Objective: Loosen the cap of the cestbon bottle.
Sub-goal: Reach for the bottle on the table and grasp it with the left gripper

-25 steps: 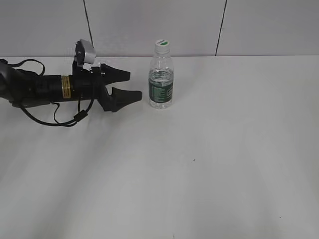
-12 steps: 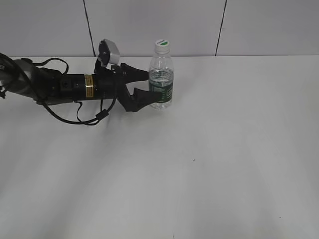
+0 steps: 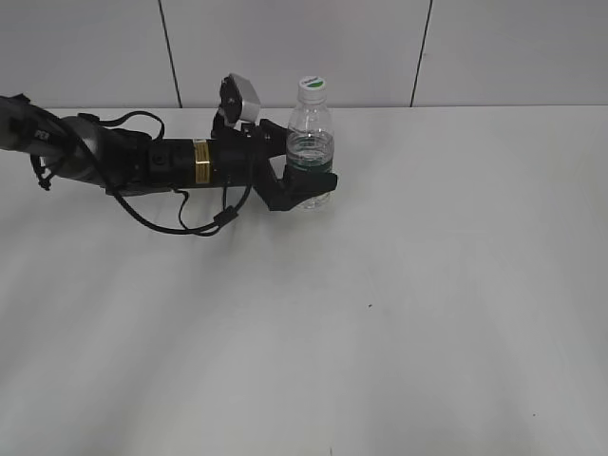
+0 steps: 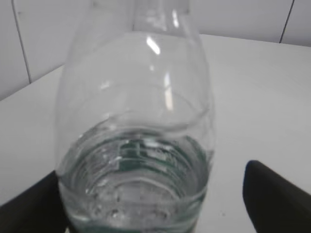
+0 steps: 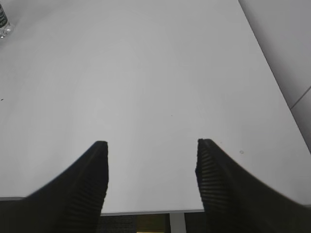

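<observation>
The cestbon bottle (image 3: 309, 141) stands upright at the back of the white table, with water in it and a dark green label. Its white cap (image 3: 312, 87) with a green mark sits on top. My left gripper (image 3: 310, 177) reaches in from the left and has its open fingers on either side of the bottle's labelled body. In the left wrist view the bottle (image 4: 136, 145) fills the frame between the fingers (image 4: 150, 206); the left finger is at its side and the right finger stands apart from it. The cap is cut off there. My right gripper (image 5: 151, 145) is open and empty.
The white table (image 3: 427, 285) runs to a tiled wall (image 3: 513, 47) just behind the bottle. The right wrist view shows the table's near edge (image 5: 146, 209) under the fingers and the bottle's base (image 5: 4, 26) at the far top left.
My left arm has moved right along the table's back. Its open fingers went from left of the bottle to around the bottle's body. The bottle has moved slightly to the right.
</observation>
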Motion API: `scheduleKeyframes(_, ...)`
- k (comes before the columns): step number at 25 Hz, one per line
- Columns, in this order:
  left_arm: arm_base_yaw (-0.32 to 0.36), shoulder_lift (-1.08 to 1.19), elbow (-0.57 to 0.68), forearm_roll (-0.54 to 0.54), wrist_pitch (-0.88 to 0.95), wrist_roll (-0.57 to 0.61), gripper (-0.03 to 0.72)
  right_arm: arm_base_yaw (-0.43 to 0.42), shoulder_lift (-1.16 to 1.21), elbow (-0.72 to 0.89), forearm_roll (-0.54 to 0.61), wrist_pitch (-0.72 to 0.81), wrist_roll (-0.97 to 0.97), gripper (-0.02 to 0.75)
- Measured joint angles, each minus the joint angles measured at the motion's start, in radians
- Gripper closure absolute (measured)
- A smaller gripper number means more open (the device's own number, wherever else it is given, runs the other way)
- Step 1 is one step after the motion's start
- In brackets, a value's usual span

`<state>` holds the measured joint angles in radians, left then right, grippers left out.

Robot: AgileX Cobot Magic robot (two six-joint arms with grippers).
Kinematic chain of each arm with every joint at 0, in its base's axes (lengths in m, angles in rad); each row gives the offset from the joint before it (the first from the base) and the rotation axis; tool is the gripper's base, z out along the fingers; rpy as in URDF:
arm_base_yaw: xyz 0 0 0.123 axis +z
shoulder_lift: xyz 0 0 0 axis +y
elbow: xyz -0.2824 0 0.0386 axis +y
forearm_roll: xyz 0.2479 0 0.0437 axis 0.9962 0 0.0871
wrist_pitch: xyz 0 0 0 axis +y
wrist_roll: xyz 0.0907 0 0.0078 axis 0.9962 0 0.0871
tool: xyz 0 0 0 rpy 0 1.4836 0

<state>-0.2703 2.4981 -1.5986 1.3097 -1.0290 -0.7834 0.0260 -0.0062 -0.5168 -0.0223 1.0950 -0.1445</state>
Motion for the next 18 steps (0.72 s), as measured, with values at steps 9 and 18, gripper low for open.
scheduleKeyframes(9, -0.04, 0.041, -0.056, -0.002, -0.003, -0.017, 0.092, 0.0, 0.0, 0.0, 0.0, 0.0, 0.003, 0.295)
scheduleKeyframes(18, -0.04, 0.052, -0.058, -0.004, -0.035, -0.024, 0.209, 0.0, 0.033, 0.0, 0.0, -0.001, 0.004, 0.295)
